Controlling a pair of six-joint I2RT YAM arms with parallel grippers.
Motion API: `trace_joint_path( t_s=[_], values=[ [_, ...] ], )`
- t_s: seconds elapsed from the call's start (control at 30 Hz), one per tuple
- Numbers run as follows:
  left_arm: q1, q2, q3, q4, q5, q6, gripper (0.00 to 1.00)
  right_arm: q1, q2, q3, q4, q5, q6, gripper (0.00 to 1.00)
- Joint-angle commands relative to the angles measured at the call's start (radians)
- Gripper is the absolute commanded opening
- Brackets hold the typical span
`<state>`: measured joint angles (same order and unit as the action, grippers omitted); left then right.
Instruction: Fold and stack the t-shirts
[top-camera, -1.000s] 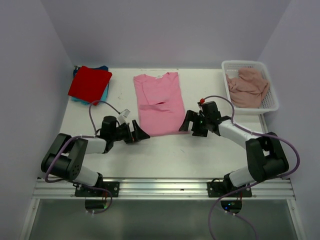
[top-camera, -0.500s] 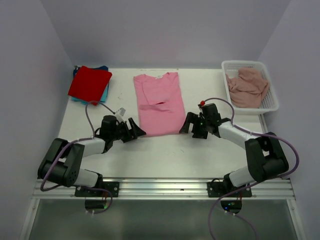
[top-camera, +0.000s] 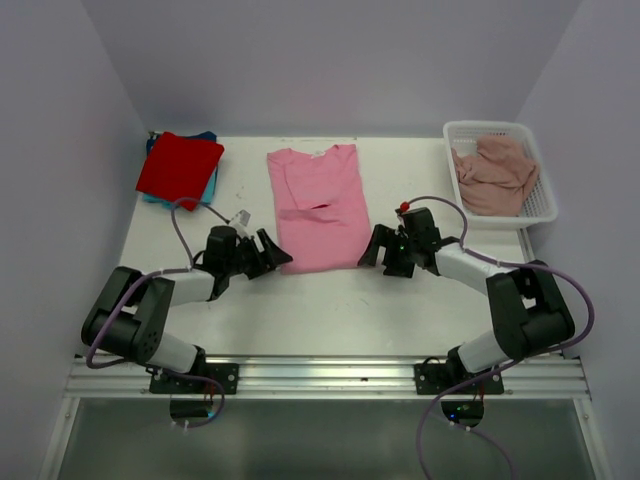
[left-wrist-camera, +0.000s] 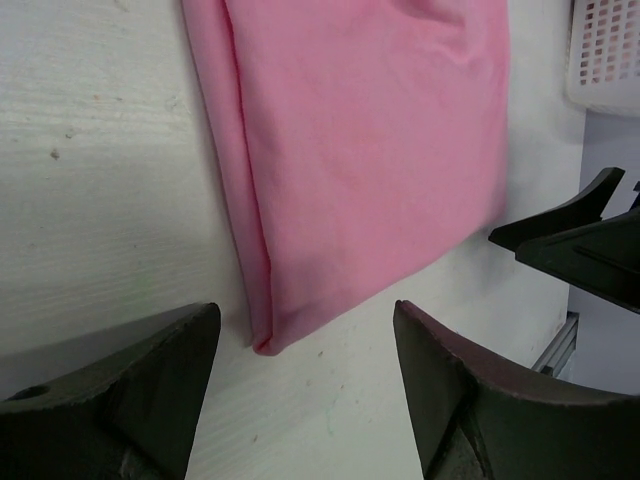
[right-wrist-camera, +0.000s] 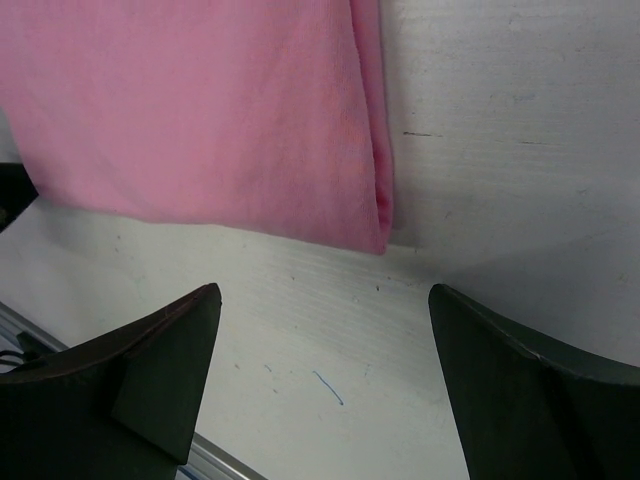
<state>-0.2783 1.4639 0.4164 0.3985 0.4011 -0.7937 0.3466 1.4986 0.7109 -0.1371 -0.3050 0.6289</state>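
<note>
A bright pink t-shirt (top-camera: 320, 205) lies folded lengthwise into a long strip in the middle of the table. My left gripper (top-camera: 272, 255) is open, low at the strip's near left corner. In the left wrist view that corner of the pink t-shirt (left-wrist-camera: 370, 150) sits just ahead of the left gripper (left-wrist-camera: 305, 320), untouched. My right gripper (top-camera: 378, 250) is open at the near right corner. The right wrist view shows the pink t-shirt (right-wrist-camera: 200, 110) just beyond the right gripper (right-wrist-camera: 325, 292). A red t-shirt (top-camera: 180, 167) rests folded on a teal-blue t-shirt (top-camera: 210, 188) at the back left.
A white mesh basket (top-camera: 545, 210) at the back right holds a crumpled dusty-pink t-shirt (top-camera: 493, 175). Walls close in the table on the left, back and right. A metal rail (top-camera: 330, 375) runs along the near edge.
My left gripper has moved forward and slightly left at the pink t-shirt's near left corner, and its jaws have narrowed a little. The right gripper has stayed at the near right corner.
</note>
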Motion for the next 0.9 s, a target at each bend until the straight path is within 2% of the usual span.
trace_joint_path(
  t_s=[0.0,0.2,0.3,0.4,0.43,0.53,0.7,0.87],
  values=[
    [-0.028,0.082,-0.025,-0.102,-0.071,0.002,0.76,0.002,0.011,-0.016,0.044,0.018,0.006,0.89],
    [-0.047,0.092,-0.021,-0.098,-0.067,-0.015,0.70,0.000,0.052,-0.016,0.059,0.015,0.008,0.86],
    [-0.050,0.085,-0.031,-0.090,-0.059,-0.024,0.63,0.002,0.064,-0.025,0.077,0.009,0.015,0.84],
    [-0.052,0.090,-0.042,-0.061,-0.041,-0.035,0.37,0.002,0.071,-0.027,0.088,0.006,0.015,0.83],
    [-0.052,0.095,-0.045,-0.050,-0.035,-0.036,0.25,0.000,0.071,-0.027,0.088,0.007,0.015,0.83],
    [-0.053,0.113,-0.044,-0.040,-0.028,-0.045,0.12,-0.001,0.075,-0.028,0.093,0.004,0.017,0.81],
    [-0.053,0.119,-0.047,-0.038,-0.036,-0.045,0.10,0.000,0.071,-0.036,0.096,0.003,0.014,0.80],
    [-0.053,0.116,-0.047,-0.041,-0.047,-0.033,0.00,-0.001,0.068,-0.037,0.094,0.003,0.009,0.77]
  ],
)
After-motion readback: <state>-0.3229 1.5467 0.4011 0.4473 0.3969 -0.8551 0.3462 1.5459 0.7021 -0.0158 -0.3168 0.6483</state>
